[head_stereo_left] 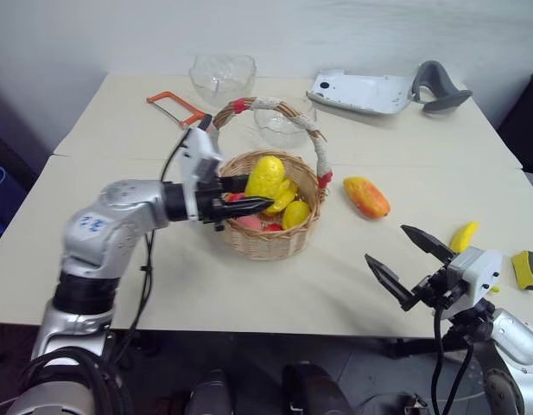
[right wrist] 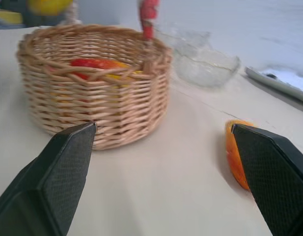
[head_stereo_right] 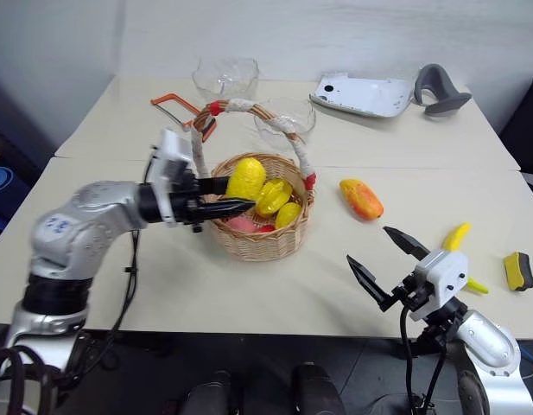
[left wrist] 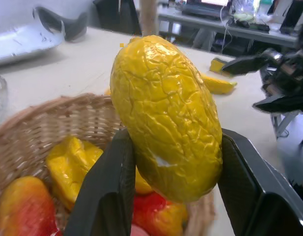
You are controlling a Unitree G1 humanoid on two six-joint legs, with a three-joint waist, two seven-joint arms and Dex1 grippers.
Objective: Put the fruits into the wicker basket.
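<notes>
The wicker basket (head_stereo_left: 275, 242) stands mid-table and holds several yellow and red fruits (head_stereo_left: 288, 207). My left gripper (head_stereo_left: 256, 194) hangs just over its near-left rim, opening around a yellow lemon-like fruit (head_stereo_left: 266, 175); the left wrist view shows this fruit (left wrist: 166, 118) between both fingers (left wrist: 104, 191) above the basket's inside. An orange-red mango (head_stereo_left: 366, 196) lies on the table right of the basket. A yellow banana (head_stereo_left: 463, 235) lies further right. My right gripper (head_stereo_left: 387, 244) is open near the front right edge, pointing toward the basket (right wrist: 92, 103) and mango (right wrist: 237, 157), holding nothing.
Two clear glass bowls (head_stereo_left: 221, 76) (head_stereo_left: 283, 125) sit behind the basket. An orange-framed hacksaw (head_stereo_left: 175, 108) lies at the back left, a white and grey device (head_stereo_left: 361, 91) at the back right. A yellow-and-black sponge (head_stereo_left: 527, 269) sits at the right edge.
</notes>
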